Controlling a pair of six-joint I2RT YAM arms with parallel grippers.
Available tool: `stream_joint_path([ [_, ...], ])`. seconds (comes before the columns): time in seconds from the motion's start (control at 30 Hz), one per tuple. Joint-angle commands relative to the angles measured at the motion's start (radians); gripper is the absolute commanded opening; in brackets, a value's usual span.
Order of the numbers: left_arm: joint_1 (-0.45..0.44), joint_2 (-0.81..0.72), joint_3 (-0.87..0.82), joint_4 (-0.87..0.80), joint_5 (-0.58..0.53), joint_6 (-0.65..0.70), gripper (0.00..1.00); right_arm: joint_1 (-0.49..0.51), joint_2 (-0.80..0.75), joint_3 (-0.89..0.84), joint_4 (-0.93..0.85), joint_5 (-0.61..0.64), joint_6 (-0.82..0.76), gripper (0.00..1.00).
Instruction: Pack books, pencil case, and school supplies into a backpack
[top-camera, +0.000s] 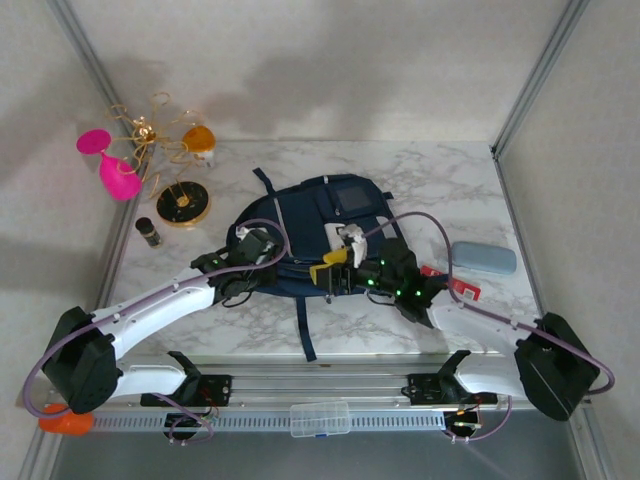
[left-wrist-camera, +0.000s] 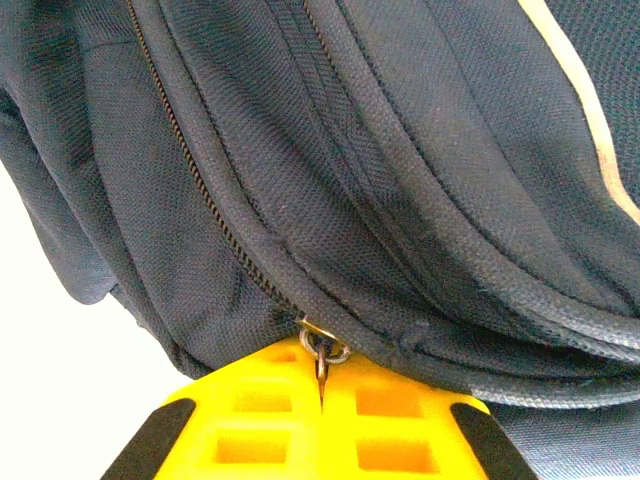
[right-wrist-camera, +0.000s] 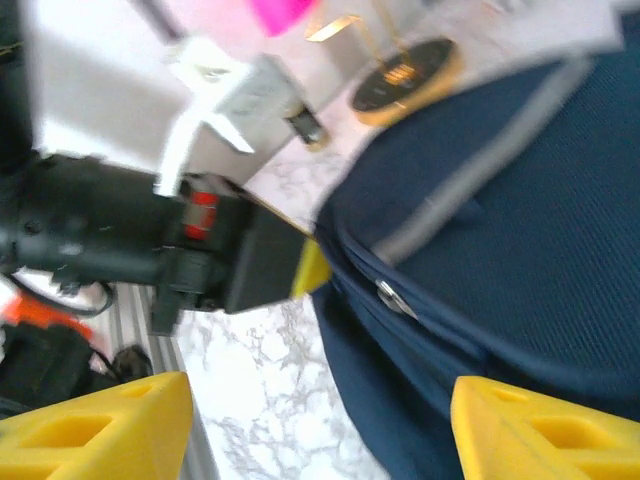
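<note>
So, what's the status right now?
Left gripper shut on zipper pull. Right gripper open at backpack. Pencil case, red packet on table; packet partly under right arm.

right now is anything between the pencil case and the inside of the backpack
Yes. The right arm reaches across the gap between the pencil case and the backpack. In the left wrist view the zip looks closed above the pull pinched by the left gripper, so no opening shows.
</note>
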Motion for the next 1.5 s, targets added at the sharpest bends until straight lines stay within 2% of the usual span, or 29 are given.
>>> stream_joint_path([
  [0.0,0.015,0.003,-0.011,0.054,-0.007,-0.002,0.00,0.001,-0.025,-0.066,-0.047,0.187,0.361,0.70],
  [0.17,0.015,-0.005,-0.038,0.080,0.034,-0.015,0.00,-0.073,0.076,-0.072,-0.064,0.181,0.405,0.74],
  [0.23,0.011,-0.002,-0.042,0.084,0.064,-0.015,0.00,-0.141,0.131,-0.073,-0.058,0.160,0.417,0.74],
  [0.37,-0.018,0.001,-0.045,0.094,0.091,-0.032,0.00,-0.267,0.277,-0.011,-0.027,0.108,0.333,0.75],
  [0.47,-0.066,0.012,-0.038,0.118,0.120,-0.064,0.00,-0.359,0.405,0.102,-0.018,0.042,0.248,0.76],
  [0.63,-0.155,0.092,0.006,0.231,0.147,-0.155,0.00,-0.451,0.596,0.399,-0.143,-0.014,0.099,0.78],
  [0.73,-0.163,0.161,0.061,0.232,0.085,-0.181,0.00,-0.475,0.634,0.513,-0.233,-0.079,0.106,0.78],
  [0.83,-0.155,0.175,0.087,0.181,0.015,-0.173,0.00,-0.457,0.556,0.472,-0.297,-0.088,0.178,0.79],
  [0.93,-0.138,0.155,0.066,0.179,0.014,-0.162,0.00,-0.406,0.460,0.385,-0.343,-0.080,0.263,0.75],
  [1.07,-0.130,0.155,0.061,0.179,0.034,-0.154,0.00,-0.274,0.370,0.258,-0.267,-0.112,0.474,0.71],
  [1.13,-0.130,0.164,0.065,0.178,0.043,-0.149,0.00,-0.214,0.349,0.206,-0.197,-0.100,0.606,0.64],
  [1.2,-0.130,0.162,0.061,0.188,0.051,-0.146,0.00,-0.170,0.345,0.184,-0.126,-0.070,0.694,0.57],
  [1.33,-0.130,0.162,0.062,0.207,0.066,-0.141,0.00,-0.113,0.402,0.219,-0.059,-0.024,0.799,0.50],
  [1.4,-0.130,0.161,0.062,0.210,0.062,-0.139,0.00,-0.098,0.426,0.242,0.010,-0.024,0.827,0.46],
  [1.47,-0.129,0.168,0.062,0.210,0.063,-0.137,0.00,-0.088,0.431,0.271,0.006,-0.004,0.827,0.45],
])
